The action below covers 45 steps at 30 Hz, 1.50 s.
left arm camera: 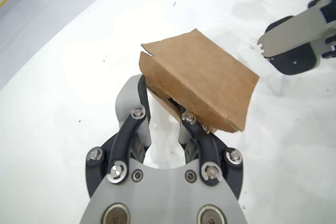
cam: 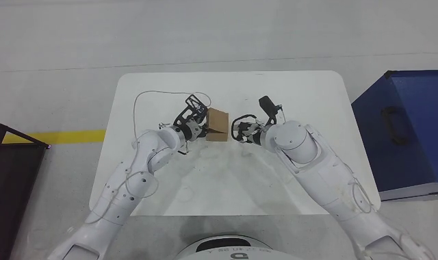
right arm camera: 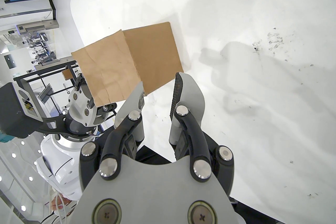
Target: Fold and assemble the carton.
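Between my two pincers, a little above the white bench [cam: 301, 99], hangs the brown carton [cam: 217, 125]. It is not yet a finished box but a partly formed one, tilted, with one panel on top and a hollow below. My left pincer [left arm camera: 162, 100] has hold of the end nearest to it: one finger presses at the corner and the other goes under the top panel, so the jaws stand partly closed with cardboard between them. I judge that this grip is there to hold the carton steady and off the bench, so that the other end is free to be worked. My right pincer [right arm camera: 160, 82] is at that other end, jaws apart and with nothing in them; the free corner of the carton is just before its fingers [right arm camera: 190, 96], and I think it is not clamped. The left wrist view shows the hollow between the panels and a small notch at the edge, which the right wrist view hides. The right wrist view shows the crease between two panels and the shadow under the carton, which tells me that it is raised. From the top view I read that both pincers face each other across the carton.
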Each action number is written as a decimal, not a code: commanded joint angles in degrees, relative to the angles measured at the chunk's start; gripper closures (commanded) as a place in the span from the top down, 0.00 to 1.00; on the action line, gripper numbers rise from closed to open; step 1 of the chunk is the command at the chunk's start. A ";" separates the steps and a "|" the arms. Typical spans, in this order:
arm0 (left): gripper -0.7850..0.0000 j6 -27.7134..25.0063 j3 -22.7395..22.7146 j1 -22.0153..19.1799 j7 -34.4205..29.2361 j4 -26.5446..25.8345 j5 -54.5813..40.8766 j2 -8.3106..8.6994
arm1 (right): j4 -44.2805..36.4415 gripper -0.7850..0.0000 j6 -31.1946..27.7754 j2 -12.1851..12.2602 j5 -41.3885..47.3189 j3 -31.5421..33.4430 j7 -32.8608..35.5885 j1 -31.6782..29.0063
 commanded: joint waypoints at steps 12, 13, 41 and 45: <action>0.21 -1.57 -1.94 1.08 -1.82 -0.27 -5.03 0.36 | -1.04 0.36 0.79 0.11 -0.54 0.09 -0.09 -0.21; 0.23 -1.22 -2.11 1.18 -1.86 -0.40 -4.86 0.39 | -1.14 0.36 0.82 0.13 -0.55 0.14 -0.10 -0.30; 0.44 2.26 -3.54 1.94 -10.51 -1.67 -11.38 0.62 | -2.50 0.37 -0.39 0.32 -0.28 1.10 -1.23 -2.03; 0.42 2.09 -3.36 1.97 -11.14 -1.82 -11.52 0.68 | -2.65 0.37 -0.47 0.37 -0.26 1.31 -1.31 -2.29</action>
